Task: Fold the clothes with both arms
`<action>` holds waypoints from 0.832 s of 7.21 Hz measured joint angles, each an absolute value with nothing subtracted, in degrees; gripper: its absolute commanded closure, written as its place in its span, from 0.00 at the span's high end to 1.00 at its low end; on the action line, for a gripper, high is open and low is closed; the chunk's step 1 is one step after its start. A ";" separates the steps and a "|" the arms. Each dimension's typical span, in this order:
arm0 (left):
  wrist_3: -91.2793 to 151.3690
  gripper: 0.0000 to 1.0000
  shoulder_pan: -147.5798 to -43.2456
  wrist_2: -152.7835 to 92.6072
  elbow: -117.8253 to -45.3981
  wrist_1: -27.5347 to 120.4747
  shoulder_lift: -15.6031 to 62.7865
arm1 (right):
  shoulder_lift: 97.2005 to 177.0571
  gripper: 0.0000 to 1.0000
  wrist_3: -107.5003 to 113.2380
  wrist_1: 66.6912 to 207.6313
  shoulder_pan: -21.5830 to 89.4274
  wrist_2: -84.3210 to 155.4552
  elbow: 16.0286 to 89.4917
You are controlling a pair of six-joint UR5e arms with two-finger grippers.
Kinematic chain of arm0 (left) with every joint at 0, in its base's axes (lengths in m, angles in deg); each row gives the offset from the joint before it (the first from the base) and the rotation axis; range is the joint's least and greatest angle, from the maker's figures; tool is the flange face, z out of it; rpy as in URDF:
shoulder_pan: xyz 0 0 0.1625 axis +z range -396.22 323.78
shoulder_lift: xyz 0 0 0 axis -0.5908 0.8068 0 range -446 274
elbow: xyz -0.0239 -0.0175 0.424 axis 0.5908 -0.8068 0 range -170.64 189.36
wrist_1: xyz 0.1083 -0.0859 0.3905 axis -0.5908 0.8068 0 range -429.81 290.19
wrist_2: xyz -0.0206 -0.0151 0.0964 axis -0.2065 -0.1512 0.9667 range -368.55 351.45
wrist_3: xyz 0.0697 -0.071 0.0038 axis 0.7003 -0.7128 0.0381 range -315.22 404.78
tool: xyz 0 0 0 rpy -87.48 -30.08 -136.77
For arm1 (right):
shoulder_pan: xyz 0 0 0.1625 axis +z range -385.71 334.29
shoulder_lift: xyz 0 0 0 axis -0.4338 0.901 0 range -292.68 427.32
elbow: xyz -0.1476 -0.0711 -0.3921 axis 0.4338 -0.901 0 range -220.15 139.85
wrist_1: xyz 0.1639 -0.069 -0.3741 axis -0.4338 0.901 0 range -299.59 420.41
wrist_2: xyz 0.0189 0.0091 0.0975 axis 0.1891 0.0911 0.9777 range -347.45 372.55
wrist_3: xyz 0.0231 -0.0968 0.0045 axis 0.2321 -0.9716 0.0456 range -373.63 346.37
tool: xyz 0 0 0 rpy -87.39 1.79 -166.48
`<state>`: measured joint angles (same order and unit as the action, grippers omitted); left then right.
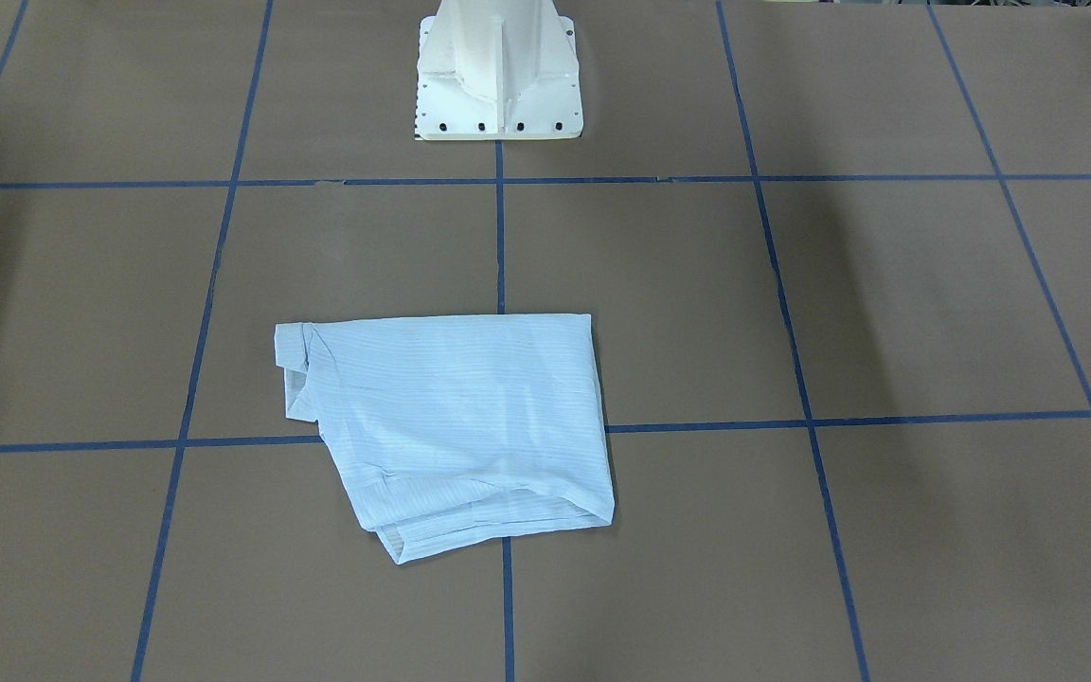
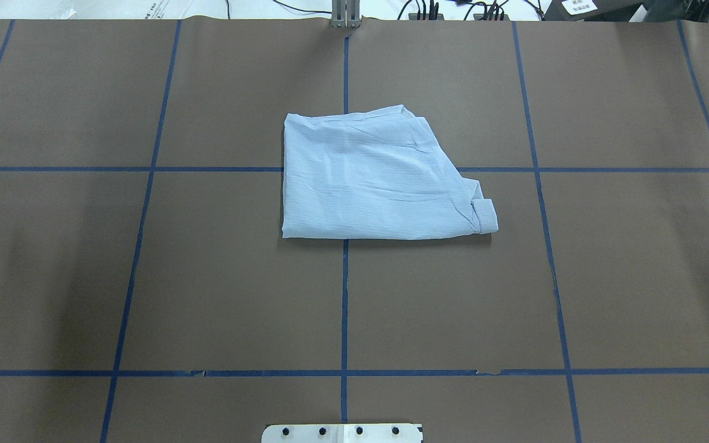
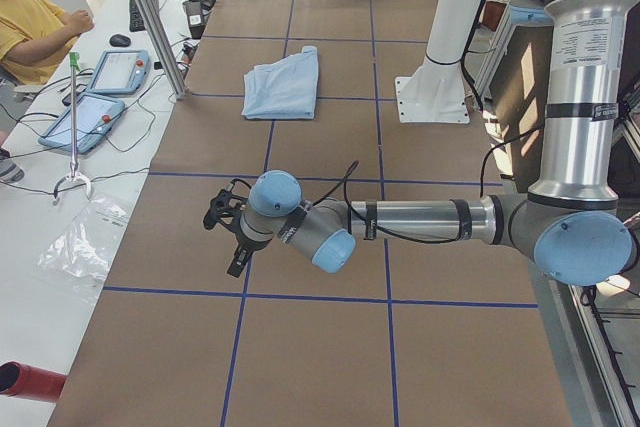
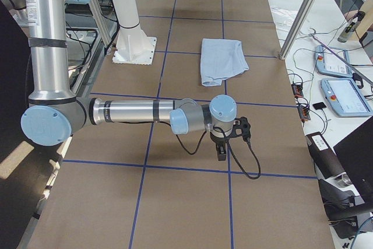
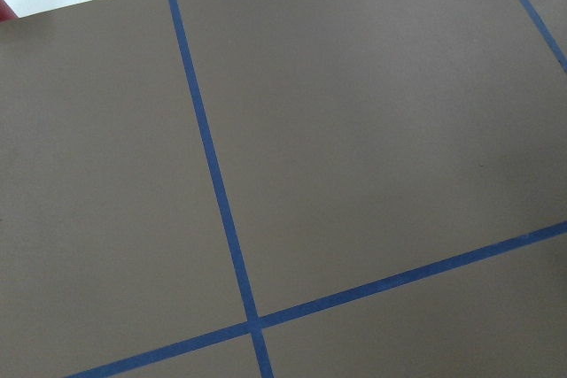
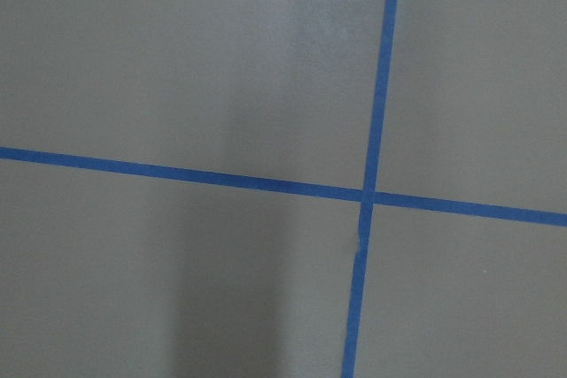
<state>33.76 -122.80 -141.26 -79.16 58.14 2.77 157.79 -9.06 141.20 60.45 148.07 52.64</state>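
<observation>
A careless grab could pull the loosely folded shirt (image 2: pixel 379 181) apart. Whether the left gripper (image 3: pixel 234 263) and right gripper (image 4: pixel 221 153) are parted or closed, I cannot tell.

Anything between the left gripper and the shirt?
Only bare brown table crossed by one blue tape line, as the exterior left view shows. The left gripper hangs apart from the shirt.
</observation>
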 measured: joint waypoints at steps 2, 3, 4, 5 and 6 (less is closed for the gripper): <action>33.69 1.00 -122.73 -139.03 -80.01 58.02 1.92 | 160.05 1.00 -10.00 141.22 60.50 145.21 54.62; 33.65 1.00 -122.74 -139.43 -81.65 58.07 0.46 | 160.57 1.00 -10.23 141.25 60.51 144.79 55.13; 33.63 1.00 -122.70 -140.05 -83.44 58.12 -1.20 | 160.77 1.00 -10.24 141.27 60.51 144.71 55.19; 33.49 1.00 -122.60 -140.33 -84.35 58.21 -2.24 | 160.87 1.00 -10.05 141.24 60.50 144.69 55.16; 33.24 1.00 -122.42 -140.47 -84.74 58.28 -2.65 | 160.80 1.00 -9.79 141.16 60.41 144.64 55.16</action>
